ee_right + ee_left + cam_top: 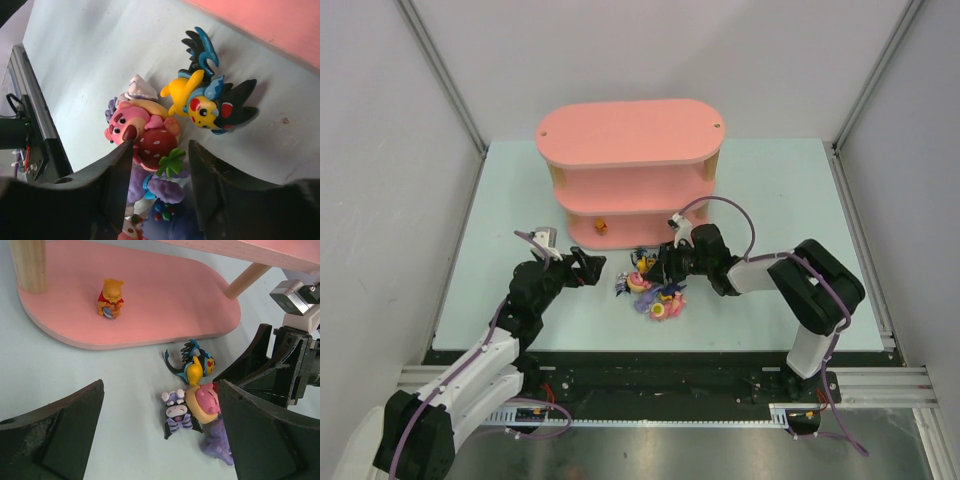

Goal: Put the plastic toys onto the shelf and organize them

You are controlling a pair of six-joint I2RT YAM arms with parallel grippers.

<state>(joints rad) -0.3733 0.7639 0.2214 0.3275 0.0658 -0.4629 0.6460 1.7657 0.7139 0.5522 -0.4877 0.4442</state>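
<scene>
My right claw (160, 149) over the pink bear (131, 122) toy.
Jaws half-open either side of its strawberry (156, 142), not clamped; my left claw (160, 386) wide open, holding nothing.

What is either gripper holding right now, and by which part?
Nothing yet. The left gripper is open and empty; the right gripper straddles the red strawberry on the pink bear toy, not clamped.

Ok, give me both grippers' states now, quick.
Left gripper: open, holding nothing.
Right gripper: open, fingers either side of the pink bear toy, not yet clamped on it.
</scene>
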